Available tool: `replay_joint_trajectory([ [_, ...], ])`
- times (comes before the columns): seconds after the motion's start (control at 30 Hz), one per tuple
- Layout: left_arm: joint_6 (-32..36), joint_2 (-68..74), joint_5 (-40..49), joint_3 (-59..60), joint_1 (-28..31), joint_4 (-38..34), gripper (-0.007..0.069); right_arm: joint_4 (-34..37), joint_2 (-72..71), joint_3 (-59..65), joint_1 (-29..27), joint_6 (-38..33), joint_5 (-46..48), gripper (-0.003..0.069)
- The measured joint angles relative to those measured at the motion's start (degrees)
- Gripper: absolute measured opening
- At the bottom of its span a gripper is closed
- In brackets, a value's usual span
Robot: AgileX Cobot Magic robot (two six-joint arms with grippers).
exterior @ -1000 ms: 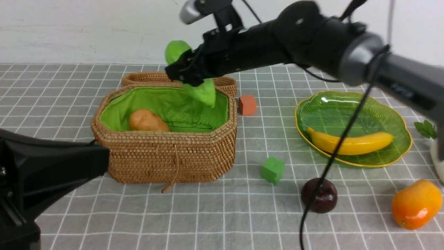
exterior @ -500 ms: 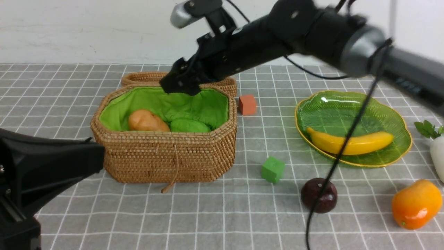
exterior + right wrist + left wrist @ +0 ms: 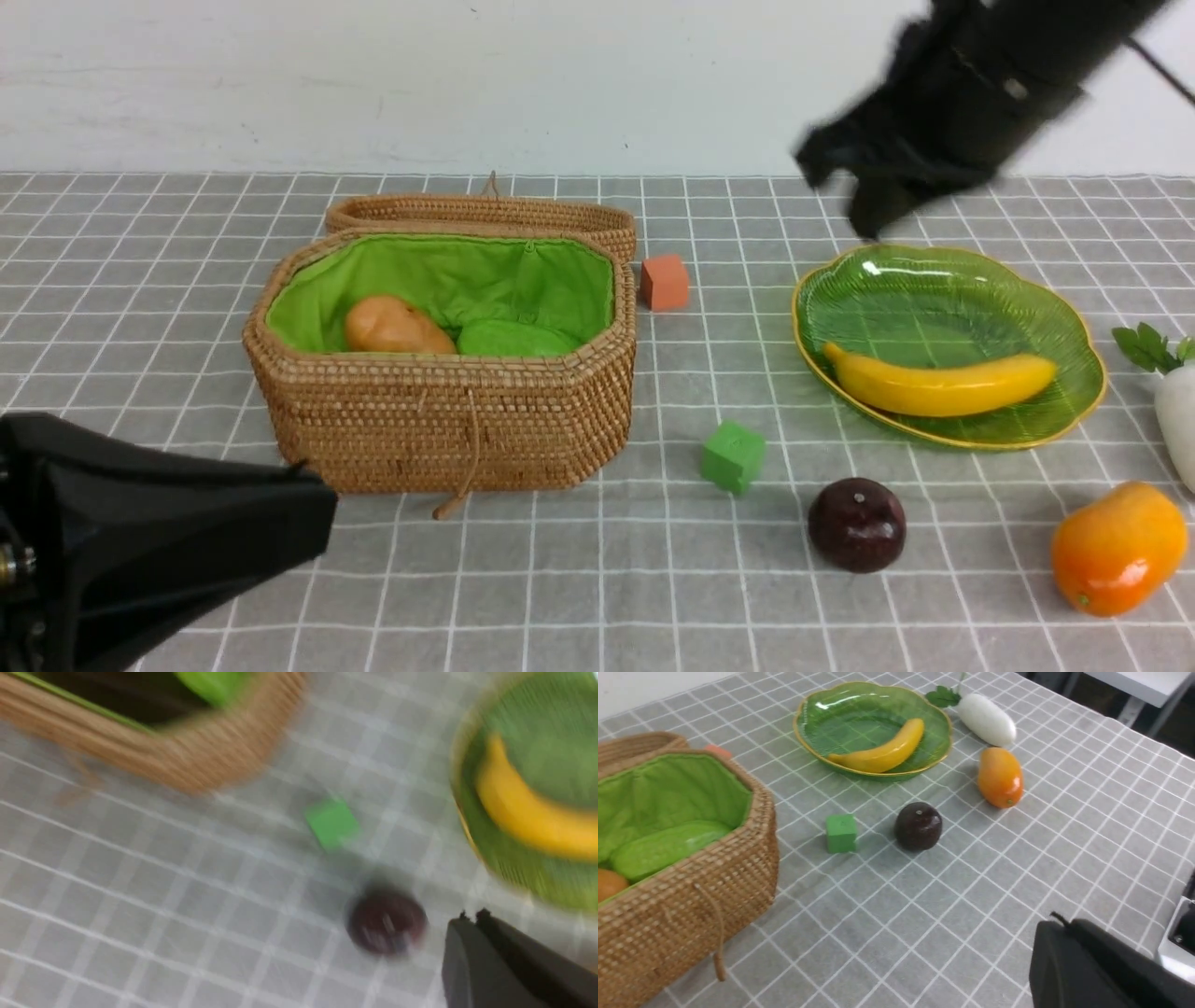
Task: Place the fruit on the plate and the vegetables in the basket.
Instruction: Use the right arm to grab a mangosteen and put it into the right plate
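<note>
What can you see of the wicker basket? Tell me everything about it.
The basket is tan woven wicker, an elongated octagon standing upright and open on the grey checked cloth. A bright green fabric lining covers its inside up to the rim. Its matching woven lid lies just behind it. A string loop hangs down the front wall to the cloth. Inside rest a brown potato and a green gourd, side by side.
</note>
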Motion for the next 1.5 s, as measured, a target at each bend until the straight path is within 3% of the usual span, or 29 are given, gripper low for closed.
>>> replay_joint_trajectory([
  [0.07,0.91,0.0,0.0,0.0,0.0,-0.41,-0.0013,-1.02,-1.63,5.51,-0.06,2.04,0.07,0.0052],
  [0.17,1.98,0.0,0.0,0.0,0.0,-0.85,-0.0013,-1.51,-2.28,18.63,-0.06,4.07,-4.97,0.0196],
  [0.27,2.17,0.0,0.0,0.0,0.0,-1.3,-0.0013,-1.46,-0.01,25.17,-0.06,4.27,-15.51,0.0424],
  [0.3,2.17,0.0,0.0,0.0,0.0,-1.3,-0.0013,-1.46,0.19,25.37,-0.06,4.27,-16.06,0.0438],
  [0.37,2.3,0.0,0.0,0.0,0.0,-1.42,-0.0013,-1.46,3.51,26.49,-0.06,4.29,-20.93,0.0594],
  [0.43,2.36,0.0,0.0,0.0,0.0,-1.47,-0.0013,-1.71,6.48,26.7,-0.06,4.33,-24.32,0.0654],
  [0.7,2.36,0.0,0.0,0.0,0.0,-2.18,-0.0013,-3.04,17.15,24.69,-2.9,4.38,-27.98,0.0662],
  [1.03,2.41,0.0,0.25,0.0,0.0,-2.71,-0.0013,-1.16,19.75,23.37,-3.97,-0.38,-28.52,0.0573],
  [1.17,2.35,0.0,0.54,0.0,0.0,-2.77,-0.0013,-0.32,19.75,23.24,-3.97,-1.99,-28.51,0.0571],
  [1.5,1.98,0.0,0.56,0.0,0.0,-2.77,-0.0013,2.42,10.7,18.23,-4.04,-2.4,-18.4,0.0571],
])
